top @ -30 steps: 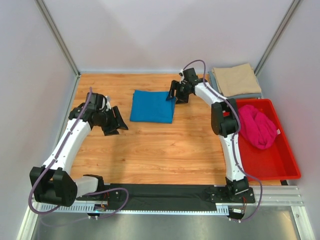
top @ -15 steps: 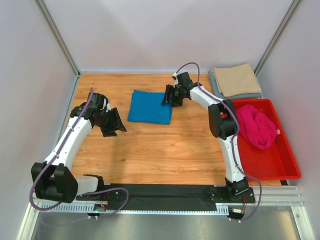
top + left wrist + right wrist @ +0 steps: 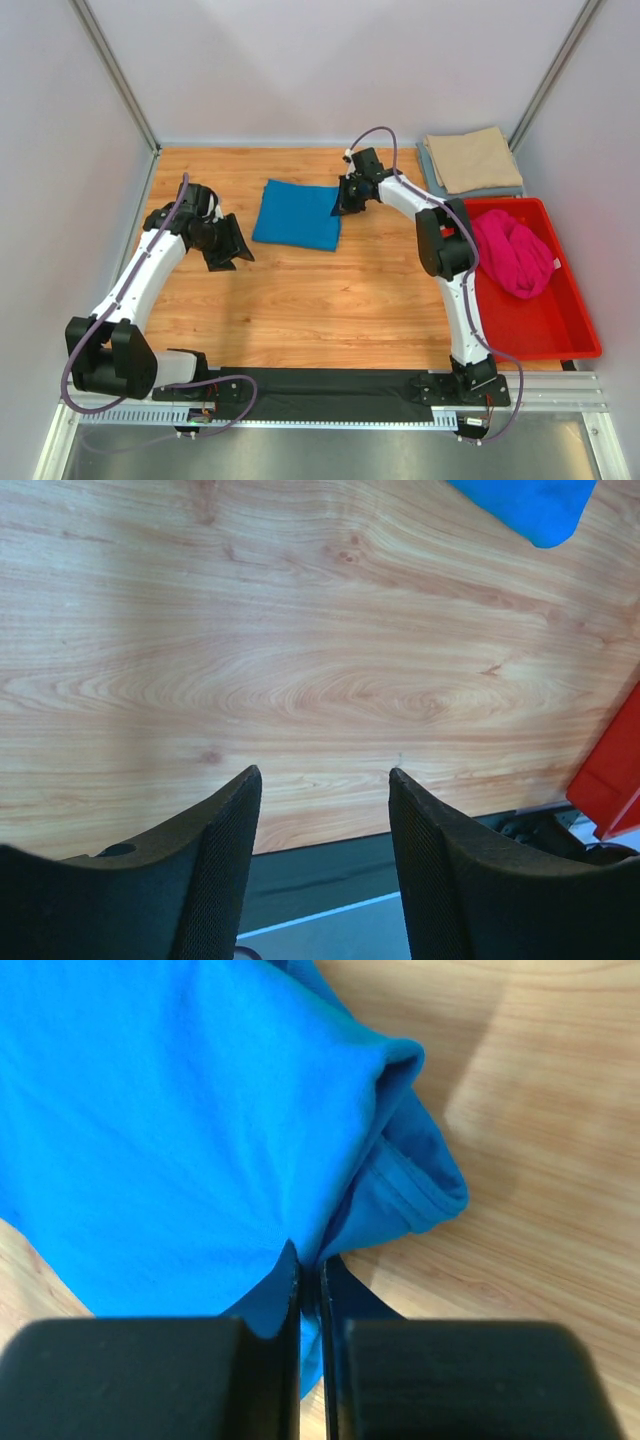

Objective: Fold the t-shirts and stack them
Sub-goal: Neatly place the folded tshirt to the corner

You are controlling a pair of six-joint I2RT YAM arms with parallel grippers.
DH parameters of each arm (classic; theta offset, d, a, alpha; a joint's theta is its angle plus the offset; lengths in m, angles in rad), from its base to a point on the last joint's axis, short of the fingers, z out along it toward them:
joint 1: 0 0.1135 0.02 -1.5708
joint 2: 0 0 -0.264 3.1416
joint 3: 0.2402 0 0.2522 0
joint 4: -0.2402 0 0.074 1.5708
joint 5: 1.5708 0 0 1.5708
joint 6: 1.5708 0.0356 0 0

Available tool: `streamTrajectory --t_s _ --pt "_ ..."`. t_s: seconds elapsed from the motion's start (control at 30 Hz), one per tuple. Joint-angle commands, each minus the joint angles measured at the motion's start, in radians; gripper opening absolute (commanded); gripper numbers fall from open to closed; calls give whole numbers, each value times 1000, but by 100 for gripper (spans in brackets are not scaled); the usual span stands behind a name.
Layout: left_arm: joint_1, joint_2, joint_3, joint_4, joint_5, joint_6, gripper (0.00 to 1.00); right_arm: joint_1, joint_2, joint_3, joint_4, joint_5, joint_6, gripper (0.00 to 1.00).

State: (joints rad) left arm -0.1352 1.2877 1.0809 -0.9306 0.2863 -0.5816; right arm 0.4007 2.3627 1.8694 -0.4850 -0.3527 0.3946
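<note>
A folded bright blue t-shirt (image 3: 296, 215) lies in the middle of the wooden table. My right gripper (image 3: 342, 204) is shut on its right edge; in the right wrist view the cloth (image 3: 200, 1130) bunches between the jaws of that gripper (image 3: 311, 1260). A tan t-shirt (image 3: 474, 157) rests folded on a grey-blue one (image 3: 428, 160) at the back right. A magenta t-shirt (image 3: 513, 251) lies crumpled in the red bin (image 3: 540, 330). My left gripper (image 3: 237, 253) hovers open left of the blue t-shirt, and the left wrist view shows this gripper (image 3: 325, 772) empty.
White walls with metal posts close in the table on three sides. A black strip (image 3: 320, 385) and metal rail run along the near edge by the arm bases. The blue t-shirt's corner (image 3: 530, 505) and the red bin's corner (image 3: 612, 770) show in the left wrist view.
My right gripper moved left onto the blue t-shirt's right edge and shut on it, nudging the t-shirt slightly left. The left arm barely moved.
</note>
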Motion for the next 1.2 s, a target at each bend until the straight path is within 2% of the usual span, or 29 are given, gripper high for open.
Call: streamTrajectory --t_s 0.0,0.23,0.4,0.57,0.8,1.0,1.07,1.17 --pt "0 2 13 30 13 -20 61 -11 26 68 -101 67 -71 0" --pt "0 -5 -39 102 27 -40 61 -80 62 275 -299 87 -161 0" --pt "-1 2 -64 124 59 -60 61 -150 98 414 -486 202 -263 0" --pt "-15 -77 -142 124 67 -92 61 -226 122 565 -569 267 -316 0" --pt "-17 -194 -219 43 -68 -78 62 -309 118 614 -570 349 -433 0" --pt "-17 -171 -197 58 -19 -130 62 -335 54 695 -592 351 -490 0" --pt "-20 -156 -188 65 -6 -142 62 -352 24 711 -586 402 -502 0" --pt "-35 -136 -159 43 -4 -142 62 -448 -13 735 -549 414 -510 0"
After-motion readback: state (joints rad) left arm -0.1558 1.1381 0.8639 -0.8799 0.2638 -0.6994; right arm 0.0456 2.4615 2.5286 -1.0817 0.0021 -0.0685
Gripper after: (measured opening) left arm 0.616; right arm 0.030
